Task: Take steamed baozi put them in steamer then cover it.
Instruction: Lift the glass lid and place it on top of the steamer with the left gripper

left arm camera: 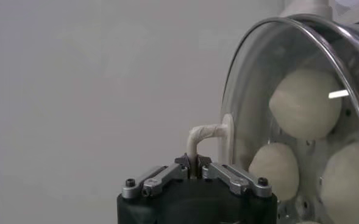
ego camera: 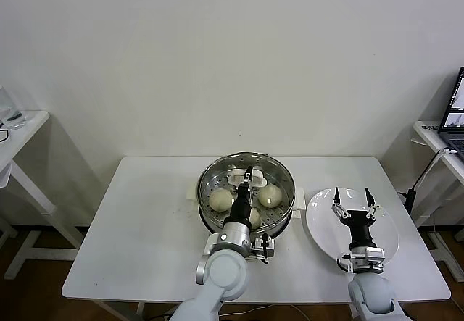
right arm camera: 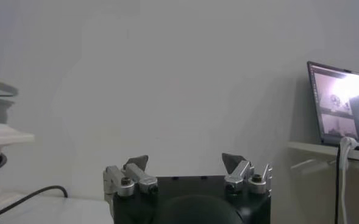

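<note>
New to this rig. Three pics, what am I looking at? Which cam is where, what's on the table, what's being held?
It is a two-armed robot working at a white table. The wide picture comes from a camera on its head, looking down; the other two come from cameras on its wrists, each looking along that arm's own gripper.

On the table stands a steel steamer with baozi inside, and beside it, on the robot's right, an empty white plate.

The left gripper is shut on the white handle of the glass cover, which sits over the steamer. In the left wrist view you see the handle pinched between the fingers and three buns through the glass.

The right gripper hangs open above the plate, holding nothing. Its wrist view shows mostly wall, plus a laptop on a side table.
</note>
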Controlling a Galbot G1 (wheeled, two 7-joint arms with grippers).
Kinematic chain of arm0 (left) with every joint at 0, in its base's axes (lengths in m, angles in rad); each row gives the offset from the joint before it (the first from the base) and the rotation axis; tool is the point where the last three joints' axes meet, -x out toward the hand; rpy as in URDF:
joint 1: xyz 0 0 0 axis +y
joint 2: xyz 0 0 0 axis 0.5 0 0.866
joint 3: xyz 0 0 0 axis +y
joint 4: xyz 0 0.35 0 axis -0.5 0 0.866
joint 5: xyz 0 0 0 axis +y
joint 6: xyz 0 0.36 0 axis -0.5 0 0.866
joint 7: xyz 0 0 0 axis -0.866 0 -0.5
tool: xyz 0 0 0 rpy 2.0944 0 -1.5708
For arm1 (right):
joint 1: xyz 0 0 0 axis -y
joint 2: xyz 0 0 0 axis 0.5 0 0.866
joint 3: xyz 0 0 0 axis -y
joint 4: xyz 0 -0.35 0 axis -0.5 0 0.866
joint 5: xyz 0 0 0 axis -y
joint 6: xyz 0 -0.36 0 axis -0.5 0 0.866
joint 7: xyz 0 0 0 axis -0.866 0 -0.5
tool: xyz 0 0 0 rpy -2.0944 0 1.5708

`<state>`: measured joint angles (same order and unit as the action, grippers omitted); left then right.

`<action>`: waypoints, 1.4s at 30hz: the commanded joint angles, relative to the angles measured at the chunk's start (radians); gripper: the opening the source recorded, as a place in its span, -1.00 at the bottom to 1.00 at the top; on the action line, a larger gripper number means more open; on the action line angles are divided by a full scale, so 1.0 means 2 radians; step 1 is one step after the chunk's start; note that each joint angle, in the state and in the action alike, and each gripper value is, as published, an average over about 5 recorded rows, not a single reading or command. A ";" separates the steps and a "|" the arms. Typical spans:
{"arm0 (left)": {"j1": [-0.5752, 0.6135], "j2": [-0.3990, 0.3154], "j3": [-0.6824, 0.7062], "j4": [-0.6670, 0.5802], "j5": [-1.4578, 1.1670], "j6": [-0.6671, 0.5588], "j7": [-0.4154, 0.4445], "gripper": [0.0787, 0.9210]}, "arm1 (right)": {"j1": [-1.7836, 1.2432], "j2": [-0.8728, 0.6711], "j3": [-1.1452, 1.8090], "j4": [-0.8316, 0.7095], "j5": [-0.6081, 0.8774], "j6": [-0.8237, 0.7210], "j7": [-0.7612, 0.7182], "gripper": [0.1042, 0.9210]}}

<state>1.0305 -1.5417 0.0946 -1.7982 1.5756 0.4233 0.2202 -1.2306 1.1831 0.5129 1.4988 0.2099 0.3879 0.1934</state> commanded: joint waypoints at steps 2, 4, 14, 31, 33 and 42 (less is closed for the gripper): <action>0.001 0.000 -0.001 0.001 0.019 0.000 0.008 -0.75 | 0.001 0.000 0.000 -0.001 0.000 0.001 -0.001 0.76; 0.002 0.001 -0.001 0.001 0.022 -0.001 0.010 -0.75 | 0.001 0.000 0.000 -0.001 0.000 0.001 -0.001 0.76; 0.009 -0.001 -0.007 0.004 0.025 -0.007 0.010 -0.75 | 0.003 0.001 0.000 -0.002 0.000 0.001 -0.001 0.76; 0.064 0.078 0.005 -0.166 -0.048 0.000 0.011 0.12 | 0.000 0.000 0.000 0.002 -0.001 0.000 -0.002 0.76; 0.076 0.102 -0.001 -0.197 -0.078 0.003 0.013 0.25 | -0.001 -0.001 0.000 0.004 -0.001 -0.001 -0.003 0.76; 0.130 0.178 -0.158 -0.244 -0.335 -0.025 -0.078 0.74 | -0.024 -0.011 -0.011 0.049 0.064 -0.066 0.000 0.76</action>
<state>1.1881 -1.3498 0.0455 -2.1278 1.4112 0.4170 0.2372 -1.2479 1.1701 0.5038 1.5290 0.2293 0.3567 0.1913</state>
